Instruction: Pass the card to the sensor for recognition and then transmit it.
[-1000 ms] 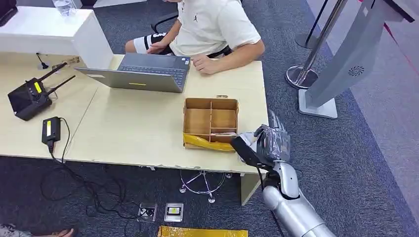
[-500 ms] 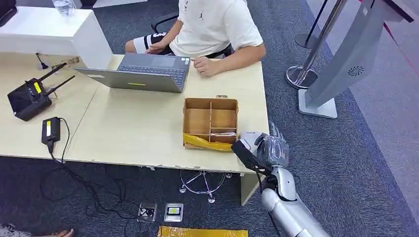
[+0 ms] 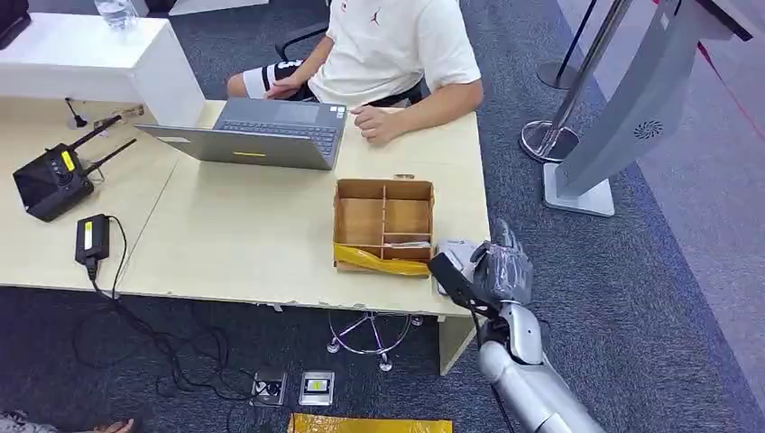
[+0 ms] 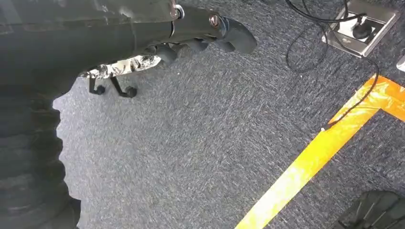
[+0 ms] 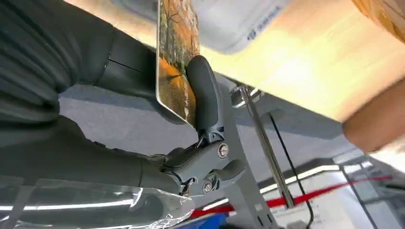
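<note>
- Since a second ago the right hand (image 3: 494, 271) has dipped slightly and edged toward the table (image 3: 253, 234) corner.
- Its thumb and fingers (image 5: 203, 95) pinch the card (image 5: 175, 57), held on edge.
- Just beyond the card lies the pale grey sensor (image 5: 229, 24) on the tabletop; a divided cardboard box (image 3: 384, 224) sits beside the hand.
- Extended fingers of the left hand (image 4: 200, 33) hold nothing, above grey carpet.

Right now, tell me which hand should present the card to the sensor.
Right. The right hand already pinches the card beside the grey sensor at the table's edge. The left hand hangs over the carpet, holding nothing.
</note>
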Robot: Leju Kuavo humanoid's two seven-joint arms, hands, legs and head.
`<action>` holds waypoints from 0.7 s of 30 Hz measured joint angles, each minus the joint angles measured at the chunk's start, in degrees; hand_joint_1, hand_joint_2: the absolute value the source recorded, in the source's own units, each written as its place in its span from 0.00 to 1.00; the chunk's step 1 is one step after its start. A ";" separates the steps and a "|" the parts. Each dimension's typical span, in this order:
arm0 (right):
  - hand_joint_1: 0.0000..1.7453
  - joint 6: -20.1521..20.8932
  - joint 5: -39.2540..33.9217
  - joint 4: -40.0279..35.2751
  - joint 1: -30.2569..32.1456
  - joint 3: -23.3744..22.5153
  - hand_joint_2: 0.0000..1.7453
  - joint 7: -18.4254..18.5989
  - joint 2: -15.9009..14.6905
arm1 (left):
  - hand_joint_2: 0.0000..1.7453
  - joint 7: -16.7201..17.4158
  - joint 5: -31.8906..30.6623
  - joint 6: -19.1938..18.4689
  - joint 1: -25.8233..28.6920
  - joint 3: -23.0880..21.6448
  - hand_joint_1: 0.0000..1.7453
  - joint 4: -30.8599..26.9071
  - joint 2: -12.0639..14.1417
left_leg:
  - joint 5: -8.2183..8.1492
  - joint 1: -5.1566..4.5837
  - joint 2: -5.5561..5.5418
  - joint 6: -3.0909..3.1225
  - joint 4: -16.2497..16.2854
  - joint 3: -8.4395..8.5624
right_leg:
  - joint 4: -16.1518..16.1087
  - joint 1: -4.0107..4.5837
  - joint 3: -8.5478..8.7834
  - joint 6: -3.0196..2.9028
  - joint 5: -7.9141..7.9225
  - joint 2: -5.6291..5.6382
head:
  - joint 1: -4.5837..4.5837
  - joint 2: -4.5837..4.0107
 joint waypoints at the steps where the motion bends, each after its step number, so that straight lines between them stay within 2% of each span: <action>1: 1.00 -0.89 0.87 -0.97 0.11 -0.13 1.00 0.13 -0.02 | 1.00 0.00 -0.02 0.00 0.02 0.00 0.00 0.00 0.00 | 0.00 0.00 0.00 0.00 0.00 0.00 | 0.00 0.00 -0.01 0.00 0.00 0.01 | -0.02 0.00; 5: 1.00 -1.77 7.13 -7.96 0.69 -2.19 1.00 0.02 -0.11 | 1.00 -0.02 -0.24 -0.11 0.04 0.00 0.00 0.00 0.00 | 0.00 0.00 0.01 0.00 0.01 -0.03 | 0.01 0.00 -0.04 0.00 0.00 0.06 | -0.02 0.00; 11: 1.00 -0.91 12.68 -23.41 -2.22 -3.89 1.00 3.30 -0.61 | 1.00 0.00 -1.38 -0.72 0.01 0.00 0.00 -0.02 -0.02 | 0.00 -0.01 0.06 0.00 0.00 -0.05 | 0.01 -0.01 -0.08 0.00 0.01 0.12 | 0.00 0.00; 16: 1.00 4.74 15.56 -30.35 -8.68 -3.30 1.00 4.68 -0.74 | 1.00 0.00 -2.97 -1.92 -1.11 0.00 0.00 -0.26 -0.17 | 0.01 -0.01 0.13 0.00 0.00 -0.04 | 0.01 -0.01 -0.08 0.00 0.09 0.14 | -0.02 0.00; 21: 1.00 12.53 18.84 -29.92 -13.46 -0.52 1.00 5.07 0.13 | 1.00 0.00 -4.28 -3.10 -2.52 0.00 0.00 -0.35 -0.59 | 0.02 0.00 0.13 0.00 0.00 -0.08 | 0.03 0.00 -0.10 -0.01 0.11 0.15 | -0.02 0.00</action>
